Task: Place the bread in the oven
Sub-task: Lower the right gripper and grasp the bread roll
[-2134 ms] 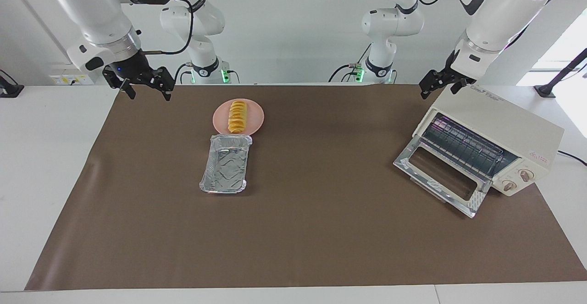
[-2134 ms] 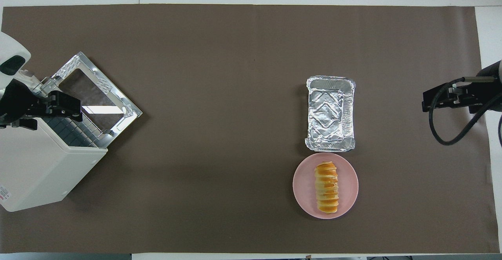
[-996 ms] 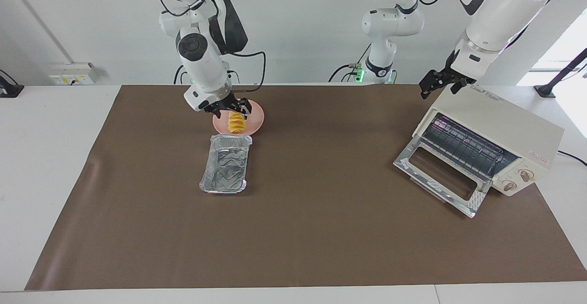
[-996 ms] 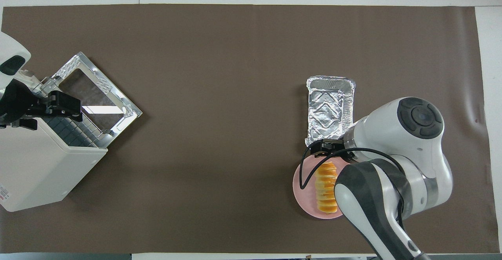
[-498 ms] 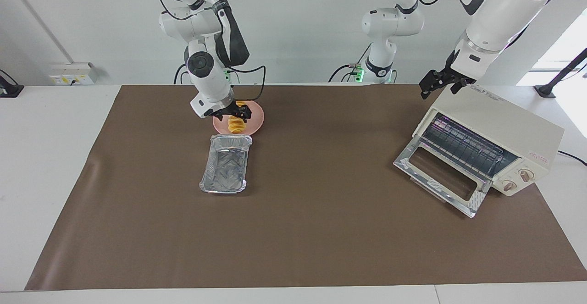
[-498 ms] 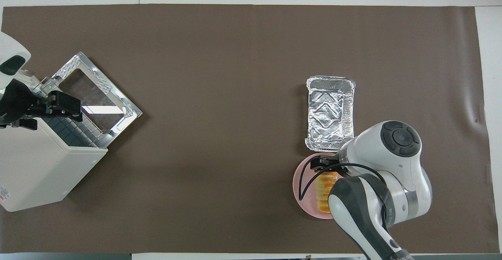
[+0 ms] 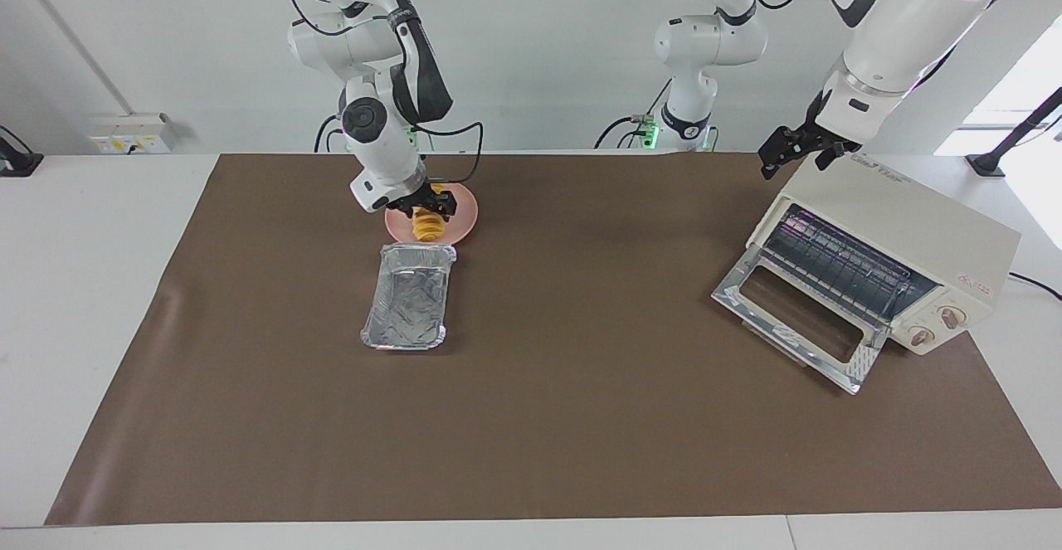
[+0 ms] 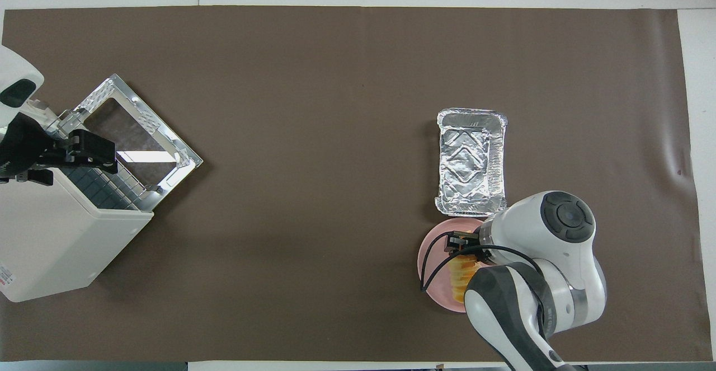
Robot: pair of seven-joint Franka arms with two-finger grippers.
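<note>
Facing view: right gripper (image 7: 431, 206) straddles the bread (image 7: 428, 226) on its plate (image 7: 465, 216)

one camera sits high across the table (image 7: 531, 450), facing the robots and taking in its whole width. the other looks steeply down from above their end. both share the brown mat, oven (image 7: 879, 260) and foil tray (image 8: 471, 161), turned half around.

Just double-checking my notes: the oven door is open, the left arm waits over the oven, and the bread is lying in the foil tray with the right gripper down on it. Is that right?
Not quite. The bread lies on the pink plate, not in the foil tray, which sits empty beside the plate; the facing view shows it. The rest stands: the oven door is open, the left gripper waits over the oven, and the right gripper is down on the bread.
</note>
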